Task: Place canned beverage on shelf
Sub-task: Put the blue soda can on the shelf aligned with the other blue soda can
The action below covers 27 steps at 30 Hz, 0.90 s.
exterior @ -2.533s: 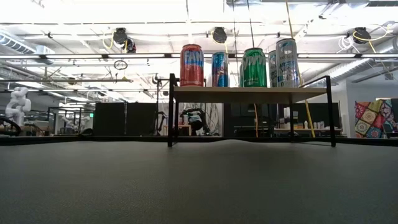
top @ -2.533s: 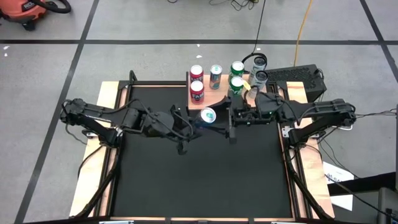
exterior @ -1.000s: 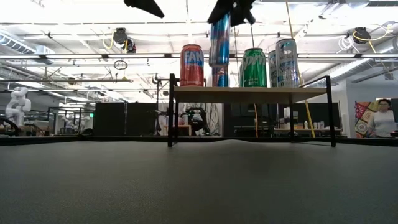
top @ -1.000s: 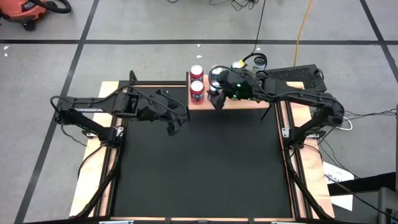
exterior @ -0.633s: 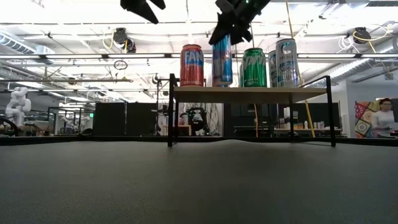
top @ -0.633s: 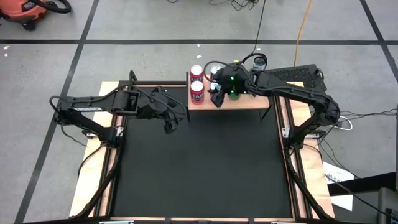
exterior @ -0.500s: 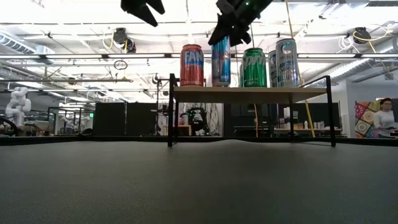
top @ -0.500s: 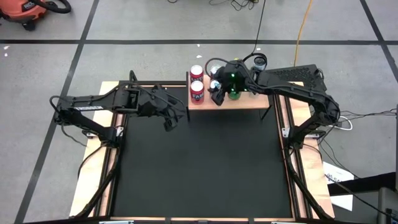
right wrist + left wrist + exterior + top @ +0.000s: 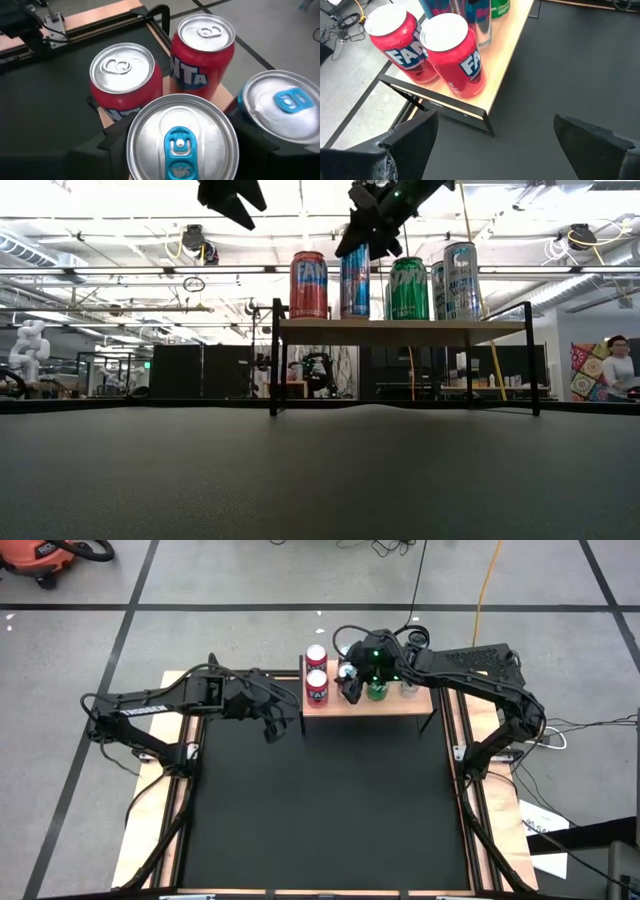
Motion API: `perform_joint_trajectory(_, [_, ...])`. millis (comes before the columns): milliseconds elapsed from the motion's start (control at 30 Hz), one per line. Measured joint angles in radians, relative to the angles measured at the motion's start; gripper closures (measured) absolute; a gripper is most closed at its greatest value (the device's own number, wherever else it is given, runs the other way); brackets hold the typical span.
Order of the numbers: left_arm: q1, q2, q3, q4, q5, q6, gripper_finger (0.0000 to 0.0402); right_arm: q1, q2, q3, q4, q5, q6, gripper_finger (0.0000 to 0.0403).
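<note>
The shelf stands at the table's far edge on thin black legs. Its light plank carries two red cans, green cans and silver cans. My right gripper is above the plank and shut on a blue can. That can stands between the red and green cans. A second blue-tabbed can stands just beside it. My left gripper hangs open and empty over the mat, left of the shelf's near left corner. My right gripper pinches the blue can at its top end, just below the rim, with one finger on each side. The fingers come from above and slant down. The can stands upright with its base on the shelf plank.
A black mat covers the table inside wooden edge rails. A dark box lies beyond the far right corner. A person is in the room far behind. The mat in front of the shelf is bare.
My right gripper has gone down and toward the table's far edge with the blue can. The can hung above the shelf a second ago and now stands on the plank beside the red cans. My left gripper has drawn back a little toward the far left.
</note>
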Motion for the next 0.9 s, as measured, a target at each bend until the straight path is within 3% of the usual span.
perform_joint_trajectory(367, [0.006,0.000,0.000,-0.001,0.005,-0.008,0.0006,-0.003,0.033,0.002,-0.016,-0.026,-0.004,0.0163])
perform_joint_trajectory(900, [0.006,0.000,0.000,0.000,0.005,-0.010,0.0006,-0.008,0.010,0.000,-0.006,-0.049,0.010,0.0100])
